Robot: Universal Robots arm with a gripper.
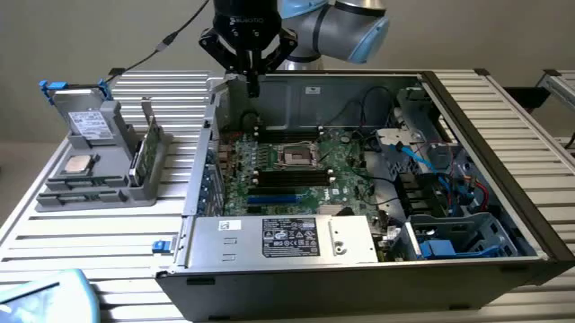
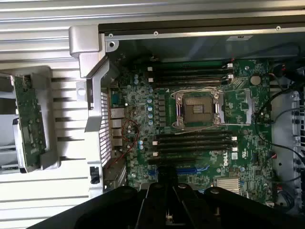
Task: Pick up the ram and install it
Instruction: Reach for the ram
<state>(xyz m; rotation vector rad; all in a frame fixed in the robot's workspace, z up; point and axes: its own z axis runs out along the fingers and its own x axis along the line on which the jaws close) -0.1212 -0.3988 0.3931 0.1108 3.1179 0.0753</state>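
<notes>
Gripper (image 1: 254,93) fingers pressed together, nothing clearly pinched, hanging over case (image 1: 287,111) back wall at 12 o'clock in the exterior view. Motherboard (image 2: 138,114) inside reads DELL near black memory slots (image 2: 195,143). PSU (image 1: 225,242) at 6 o'clock; its label (image 1: 290,237) text unreadable. Tray (image 1: 108,187) at 9 o'clock holds an upright green card (image 1: 155,158) and silver CPU (image 1: 79,163). Ram: cannot tell where, tray or slots.

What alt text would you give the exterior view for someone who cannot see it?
A shut black robot gripper hangs over the far side of an open grey metal computer case showing its green motherboard. On the exterior view's left, a grey plastic holder carries a square silver processor chip and an upright green card.
</notes>
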